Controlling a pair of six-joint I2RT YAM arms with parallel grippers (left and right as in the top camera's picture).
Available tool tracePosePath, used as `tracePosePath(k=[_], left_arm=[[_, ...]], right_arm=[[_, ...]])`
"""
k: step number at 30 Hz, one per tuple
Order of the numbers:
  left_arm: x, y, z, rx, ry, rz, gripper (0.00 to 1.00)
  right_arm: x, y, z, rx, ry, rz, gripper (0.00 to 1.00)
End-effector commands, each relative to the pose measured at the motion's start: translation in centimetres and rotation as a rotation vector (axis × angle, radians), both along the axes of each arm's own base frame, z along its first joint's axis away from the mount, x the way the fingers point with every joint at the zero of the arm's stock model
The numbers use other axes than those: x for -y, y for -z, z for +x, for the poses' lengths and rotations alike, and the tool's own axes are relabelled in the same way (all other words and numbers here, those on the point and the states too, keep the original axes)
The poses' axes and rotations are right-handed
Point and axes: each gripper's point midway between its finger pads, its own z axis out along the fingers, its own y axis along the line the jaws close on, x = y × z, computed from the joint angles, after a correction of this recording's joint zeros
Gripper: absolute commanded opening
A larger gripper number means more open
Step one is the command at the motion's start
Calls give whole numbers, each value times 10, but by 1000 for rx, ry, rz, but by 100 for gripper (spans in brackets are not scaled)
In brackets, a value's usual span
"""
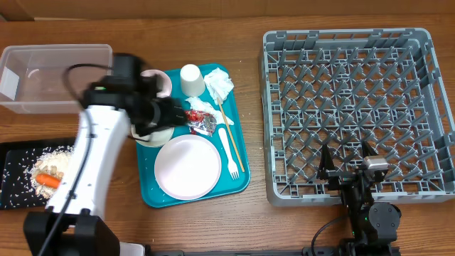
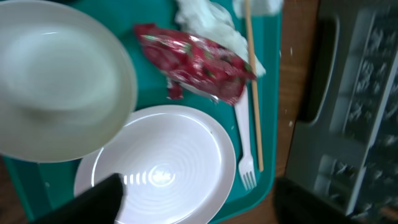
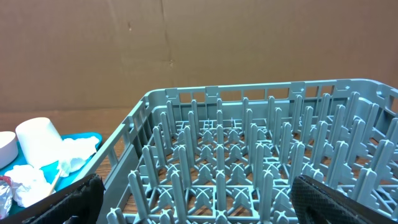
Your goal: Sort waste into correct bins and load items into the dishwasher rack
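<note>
My left gripper hangs open over the teal tray, above the round white plate, with nothing between its fingers. A white bowl sits just to its left and the red-and-silver foil wrapper lies ahead of it. Crumpled napkins, the white cup, the fork and the chopsticks share the tray; a second bowl is partly under the arm. The carrot and rice lie in the black tray. My right gripper stands open at the near edge of the grey rack.
The clear tub stands at the back left, above the black tray. The rack's upright pegs fill the right wrist view. Bare wooden table separates the teal tray from the rack.
</note>
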Motion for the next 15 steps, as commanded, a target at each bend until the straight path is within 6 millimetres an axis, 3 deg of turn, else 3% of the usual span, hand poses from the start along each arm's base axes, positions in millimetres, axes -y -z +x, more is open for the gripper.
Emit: tracePosePath(k=[1,8,15], left_arm=[[24,6,-10,20,108,141,100],[74,38,-33,-68,193,221,100],[107,80,-58,-192,300,256,100]], right_arm=[[2,2,0,5,10,5,100],[2,2,0,5,10,5,100],[2,2,0,5,10,5,100]])
